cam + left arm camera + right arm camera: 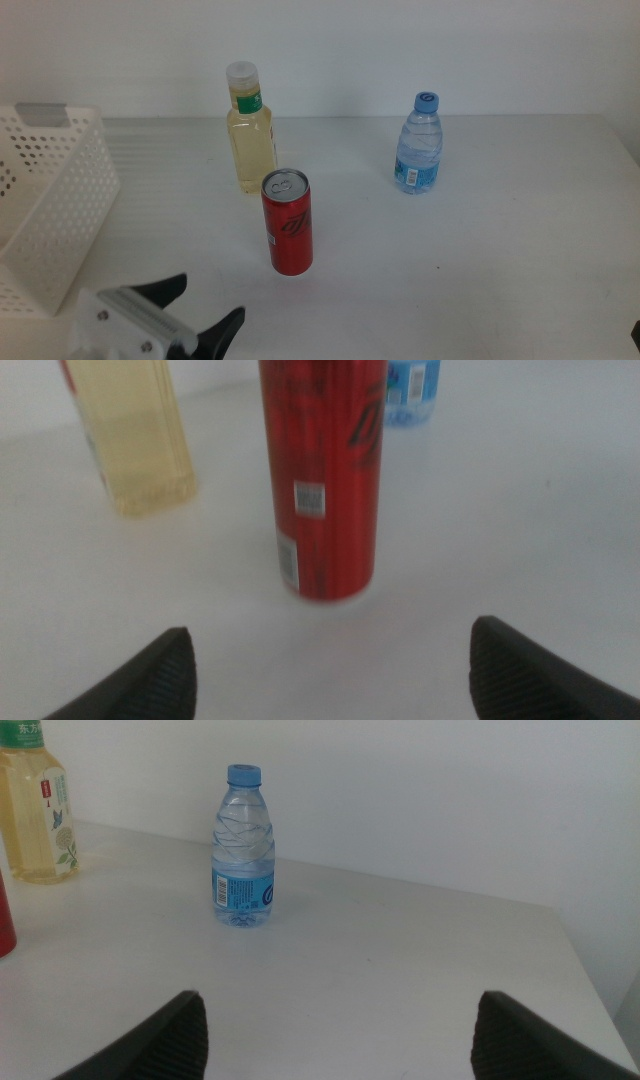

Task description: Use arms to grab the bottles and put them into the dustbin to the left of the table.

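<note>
A red drink can [287, 222] stands upright mid-table, with the tall bottle of pale yellow liquid [249, 128] just behind it. Farther right stands the short water bottle with a blue cap [418, 146]. My left gripper [207, 314] is open at the bottom left edge, a short way in front of the can [322, 480], which stands centred between its jaws in the left wrist view. My right gripper [335, 1035] is open and empty, well short of the water bottle [243, 848]. The white perforated dustbin [45, 205] stands at the left.
The white tabletop [480, 260] ends at a plain white wall behind the bottles. Its right edge shows at the far right [590, 980]. The yellow bottle [135, 440] and water bottle [412, 395] stand behind the can in the left wrist view.
</note>
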`<state>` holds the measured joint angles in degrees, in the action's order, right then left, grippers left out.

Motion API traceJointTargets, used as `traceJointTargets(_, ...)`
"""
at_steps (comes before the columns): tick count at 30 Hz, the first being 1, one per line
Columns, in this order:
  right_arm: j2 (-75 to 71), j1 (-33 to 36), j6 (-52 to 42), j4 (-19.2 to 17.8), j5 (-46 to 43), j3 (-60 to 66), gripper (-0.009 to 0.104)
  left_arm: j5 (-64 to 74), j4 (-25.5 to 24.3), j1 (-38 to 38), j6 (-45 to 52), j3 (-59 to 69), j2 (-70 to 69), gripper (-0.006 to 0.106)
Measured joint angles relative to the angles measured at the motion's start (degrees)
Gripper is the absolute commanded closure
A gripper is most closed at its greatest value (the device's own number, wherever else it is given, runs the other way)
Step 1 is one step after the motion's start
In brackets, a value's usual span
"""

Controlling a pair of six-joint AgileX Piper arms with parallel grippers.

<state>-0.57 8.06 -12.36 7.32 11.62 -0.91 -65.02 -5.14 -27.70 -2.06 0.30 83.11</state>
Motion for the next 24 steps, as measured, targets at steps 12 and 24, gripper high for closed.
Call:
traceJointTargets(12,0.0,0.0,0.0,0.0,0.0,0.0,0.014,4.8,-2.0,0.0,-0.4,-11.1,0.3,0.01)
traceJointTargets(24,0.0,0.0,0.0,0.0,0.0,0.0,0.014,1.3,-3.1,0.0,-5.2,-18.6,11.2,0.01)
